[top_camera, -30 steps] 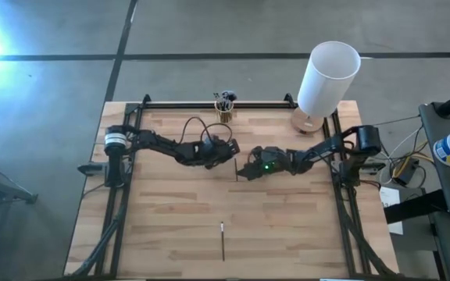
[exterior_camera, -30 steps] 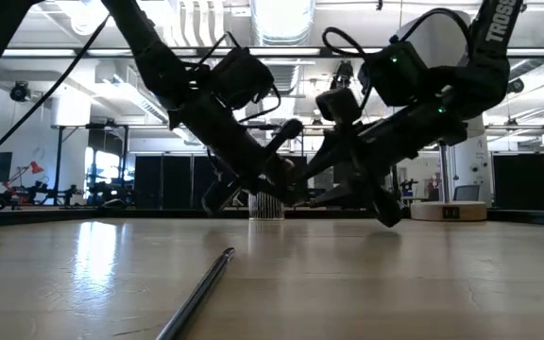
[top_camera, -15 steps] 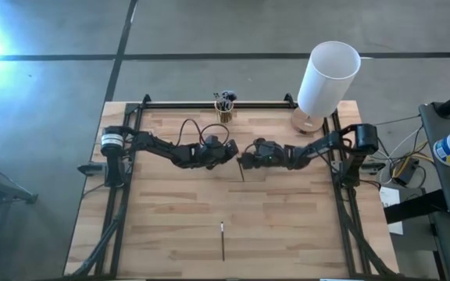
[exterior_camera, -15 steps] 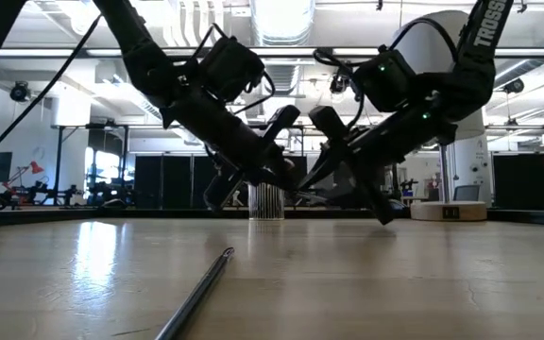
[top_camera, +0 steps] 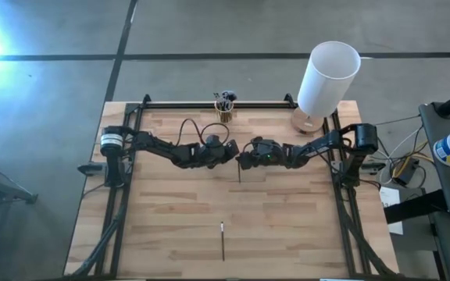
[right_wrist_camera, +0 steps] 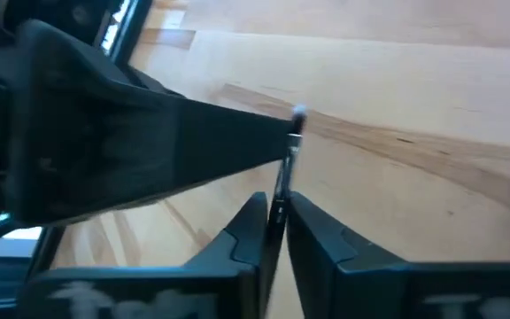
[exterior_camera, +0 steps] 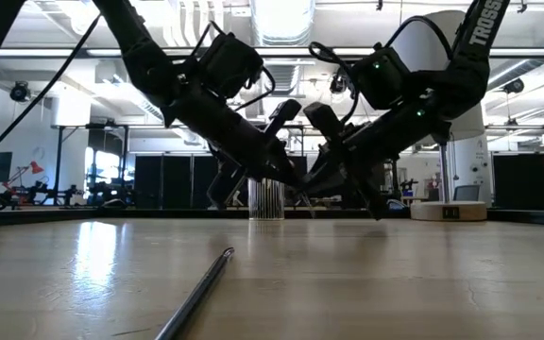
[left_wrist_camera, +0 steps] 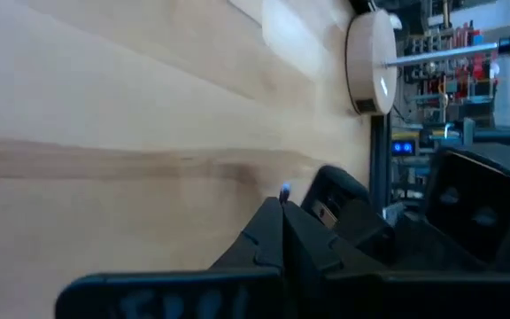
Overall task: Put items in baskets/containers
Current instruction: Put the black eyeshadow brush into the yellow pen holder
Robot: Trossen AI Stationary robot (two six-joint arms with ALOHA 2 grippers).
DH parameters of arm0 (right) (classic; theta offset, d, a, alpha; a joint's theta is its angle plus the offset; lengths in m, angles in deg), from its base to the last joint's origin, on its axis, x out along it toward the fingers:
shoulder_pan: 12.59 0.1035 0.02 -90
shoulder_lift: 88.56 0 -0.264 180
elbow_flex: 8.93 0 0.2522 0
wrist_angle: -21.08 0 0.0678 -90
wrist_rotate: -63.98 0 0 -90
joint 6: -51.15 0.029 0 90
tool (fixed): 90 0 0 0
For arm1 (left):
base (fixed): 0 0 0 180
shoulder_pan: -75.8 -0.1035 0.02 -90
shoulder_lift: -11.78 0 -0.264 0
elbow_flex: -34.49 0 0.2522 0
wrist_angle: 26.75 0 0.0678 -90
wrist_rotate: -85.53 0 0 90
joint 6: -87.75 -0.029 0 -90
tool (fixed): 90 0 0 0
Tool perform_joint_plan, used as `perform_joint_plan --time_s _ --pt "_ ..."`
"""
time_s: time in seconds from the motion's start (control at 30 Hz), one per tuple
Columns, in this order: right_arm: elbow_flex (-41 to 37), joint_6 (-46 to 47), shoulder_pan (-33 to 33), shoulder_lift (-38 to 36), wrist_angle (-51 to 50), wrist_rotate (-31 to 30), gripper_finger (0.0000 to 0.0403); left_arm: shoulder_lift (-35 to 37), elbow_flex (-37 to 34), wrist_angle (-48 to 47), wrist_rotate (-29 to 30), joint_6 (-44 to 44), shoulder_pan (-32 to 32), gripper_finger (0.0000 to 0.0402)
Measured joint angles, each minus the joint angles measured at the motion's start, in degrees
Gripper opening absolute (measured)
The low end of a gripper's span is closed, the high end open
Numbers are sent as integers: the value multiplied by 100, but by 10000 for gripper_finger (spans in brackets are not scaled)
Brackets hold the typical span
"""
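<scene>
A wooden table (top_camera: 170,226) is seen from above, with a tall white cylinder (top_camera: 328,76) standing on a wooden base at its far right corner. Both arms are extended inward and meet near the middle of the table, nearer its far edge. The left gripper (top_camera: 230,152) is placed just beside the right gripper (top_camera: 241,160), their tips close to touching. In the right wrist view the right gripper's fingers (right_wrist_camera: 326,237) are seen nearly closed on a thin brush (right_wrist_camera: 283,182), which is pinched between them; its small pale tip stands against the left gripper's finger. In the high view this held brush (top_camera: 239,173) is seen as a thin dark line running from the right gripper toward the near edge. The left gripper's jaws are closed, but whether they also grip the brush cannot be told; a hand-over between the arms is judged to be in progress. A small glass cup (top_camera: 225,110) is noted at the middle of the far edge, with several dark brush handles already standing in it. One loose brush (top_camera: 222,240) is left lying near the near edge, well apart from both grippers. The task is judged mostly done: the held brush and the loose brush remain to be placed in the cup.
</scene>
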Motion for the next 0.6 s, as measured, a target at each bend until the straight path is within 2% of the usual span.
perform_joint_plan --time_s 0.07,0.23,0.43,0.6 --pt "-14 -121 2 2 -6 20 18 11 -2 16 -231 -23 -21 0" --pt "-40 -498 24 -146 63 55 15 391 -165 35 -557 -713 -80 11" --pt "-116 -1331 116 -426 223 -146 14 1698 -821 213 -725 -1814 -257 45" --pt "-75 -2306 138 -877 739 -365 14 2893 -1660 338 -708 -2827 -255 45"
